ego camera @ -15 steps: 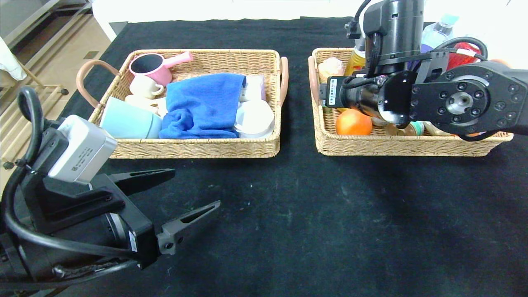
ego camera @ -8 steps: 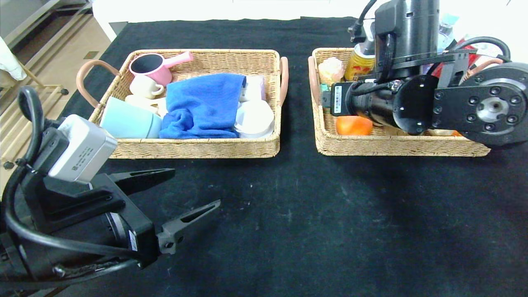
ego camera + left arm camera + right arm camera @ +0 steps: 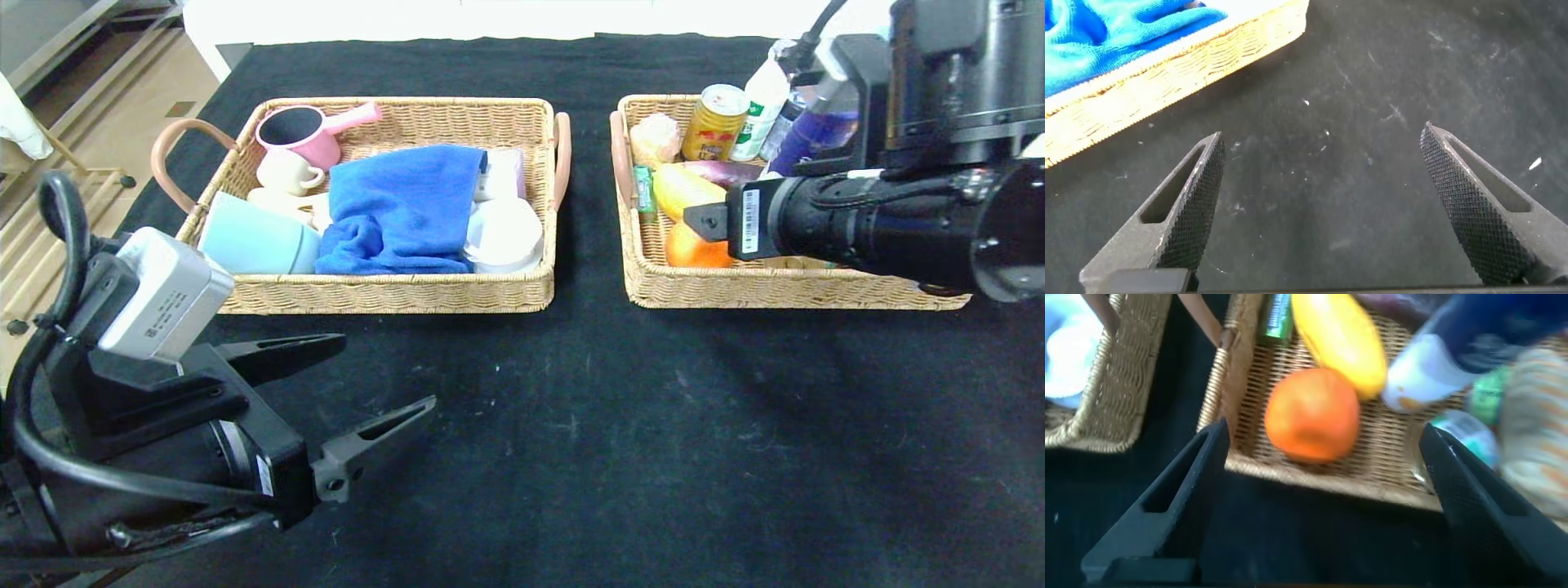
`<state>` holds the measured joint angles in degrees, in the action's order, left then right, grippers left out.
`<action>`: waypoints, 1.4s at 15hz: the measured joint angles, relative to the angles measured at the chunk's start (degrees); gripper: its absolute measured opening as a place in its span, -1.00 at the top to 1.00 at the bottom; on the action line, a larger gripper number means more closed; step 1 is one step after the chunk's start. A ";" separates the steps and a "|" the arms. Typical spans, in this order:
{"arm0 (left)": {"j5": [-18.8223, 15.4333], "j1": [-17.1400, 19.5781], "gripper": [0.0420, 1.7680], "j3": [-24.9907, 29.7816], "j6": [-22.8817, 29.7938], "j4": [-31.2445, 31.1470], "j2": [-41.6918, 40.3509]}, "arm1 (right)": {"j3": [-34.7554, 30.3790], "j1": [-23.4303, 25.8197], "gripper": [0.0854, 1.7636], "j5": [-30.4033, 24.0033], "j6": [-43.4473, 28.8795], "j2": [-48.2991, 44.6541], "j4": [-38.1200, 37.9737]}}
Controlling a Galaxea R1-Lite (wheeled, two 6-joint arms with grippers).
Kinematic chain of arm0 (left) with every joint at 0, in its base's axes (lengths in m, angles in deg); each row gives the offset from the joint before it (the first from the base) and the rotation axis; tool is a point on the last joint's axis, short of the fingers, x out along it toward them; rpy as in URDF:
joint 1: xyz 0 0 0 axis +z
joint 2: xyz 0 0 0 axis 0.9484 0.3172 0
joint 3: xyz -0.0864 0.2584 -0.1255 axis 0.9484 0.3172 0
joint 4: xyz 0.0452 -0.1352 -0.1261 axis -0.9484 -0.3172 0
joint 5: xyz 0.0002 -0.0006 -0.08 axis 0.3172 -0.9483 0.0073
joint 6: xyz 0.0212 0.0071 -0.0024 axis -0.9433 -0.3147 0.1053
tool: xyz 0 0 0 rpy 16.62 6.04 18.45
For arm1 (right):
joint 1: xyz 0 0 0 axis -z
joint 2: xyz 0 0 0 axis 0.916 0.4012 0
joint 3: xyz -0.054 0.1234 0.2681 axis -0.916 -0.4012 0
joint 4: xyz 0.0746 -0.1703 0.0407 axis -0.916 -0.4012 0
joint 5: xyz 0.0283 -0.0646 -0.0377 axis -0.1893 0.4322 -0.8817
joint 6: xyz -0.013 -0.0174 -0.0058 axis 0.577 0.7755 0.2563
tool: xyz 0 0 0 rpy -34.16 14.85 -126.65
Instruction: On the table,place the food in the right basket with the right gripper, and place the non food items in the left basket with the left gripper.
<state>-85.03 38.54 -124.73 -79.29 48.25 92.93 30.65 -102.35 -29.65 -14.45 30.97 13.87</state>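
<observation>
The orange fruit point(image 3: 694, 249) point(image 3: 1312, 414) lies in the right basket point(image 3: 735, 290) point(image 3: 1315, 469) near its front left corner, with the white-and-blue bottle point(image 3: 1425, 376) lying beside it. My right gripper point(image 3: 1324, 429) hangs open and empty over the basket's front wall; in the head view its wrist hides it. The left basket point(image 3: 384, 294) point(image 3: 1167, 73) holds the blue towel point(image 3: 400, 208) point(image 3: 1094, 33), the teal mug point(image 3: 253, 241) and a pale pink bottle point(image 3: 504, 173) at the towel's edge. My left gripper point(image 3: 388, 371) point(image 3: 1323, 131) stands open and empty over the black table point(image 3: 571, 425), in front of the left basket.
The left basket also holds a pink saucepan point(image 3: 302, 131), a white cup point(image 3: 286, 171) and a white bowl point(image 3: 502, 233). A red-gold can point(image 3: 714, 122), a yellow fruit point(image 3: 682, 188), a bun point(image 3: 655, 135) and upright bottles point(image 3: 763, 98) crowd the right basket. The table's edge drops off at far left.
My right arm has drawn back to the right and out of the right basket, uncovering the can and bottles. The orange fruit stays in the basket. The left arm has not moved.
</observation>
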 joint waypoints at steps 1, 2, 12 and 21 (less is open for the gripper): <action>0.17 0.13 -0.94 -0.17 0.10 0.01 -0.11 | -1.83 0.78 -0.92 -1.46 0.61 -2.49 0.00; 0.34 0.66 -0.94 -0.30 0.11 0.04 -0.37 | -3.78 1.74 -0.92 -3.45 1.46 -4.99 -0.05; 7.40 4.52 -0.94 2.86 0.00 -12.29 -15.31 | -32.78 23.55 -0.92 -40.20 12.45 -34.10 -1.60; 2.44 22.31 -0.94 -6.16 -3.32 -38.71 -33.80 | -39.14 23.80 -0.92 -43.54 16.97 -49.20 -14.80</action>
<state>-82.59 60.85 -130.89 -82.61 9.54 59.13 -8.50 -78.55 -73.20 2.52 -18.24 -0.93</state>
